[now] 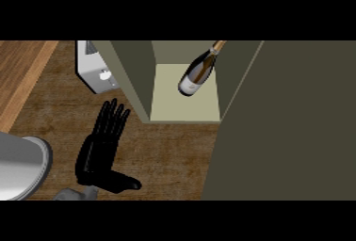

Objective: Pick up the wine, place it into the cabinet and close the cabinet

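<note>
So the wine (197,71) is sitting inside the cabinet (132,80) right now. It stands on the pale cream floor of the open compartment, toward the right side of it, with its gold-foiled neck pointing up and to the right in the head view and its dark body and light label showing below that. It looks tilted from this angle, though I can't tell whether it is really leaning or touching the right wall. Nothing is holding it.

The cabinet's door (292,122) is open, a big olive-grey slab that fills the whole right side of the view, running from the top down to the lower edge.

The left hand (101,148) is out over the wooden counter (167,155), just left of the cabinet's front edge. Fingers are straight and together, pointing up the view, thumb sticking out to the lower right, so it's released and gripping nothing. It is well apart from the bottle.

The right hand doesn't show anywhere.

Other stuff: a white boxy thing (96,70) with a small knob sits just left of the cabinet's wall, and a grey rounded object (21,164) pokes in at the left edge.
</note>
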